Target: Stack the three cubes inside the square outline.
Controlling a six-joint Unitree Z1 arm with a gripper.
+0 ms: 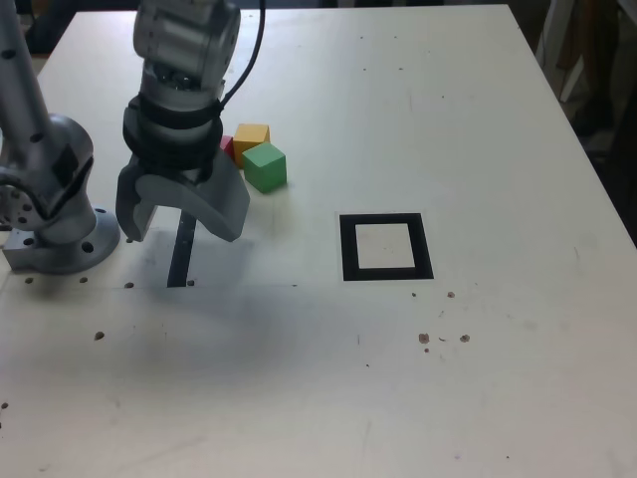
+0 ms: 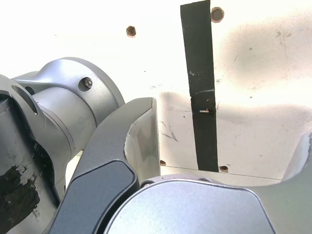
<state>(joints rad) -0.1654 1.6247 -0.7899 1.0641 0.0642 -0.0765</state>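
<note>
Showing no legible txt: cubes point(image 1: 255, 154), gripper point(image 1: 179, 221)

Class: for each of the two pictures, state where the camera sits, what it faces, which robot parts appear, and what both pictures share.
Exterior view: off the arm, above the table, looking down at the cubes and square outline; shows arm, base and open tool.
Wrist view: on the wrist, looking down past the tool at the table; shows tool fingers and arm base.
Shared: the black strip, tool, base.
</note>
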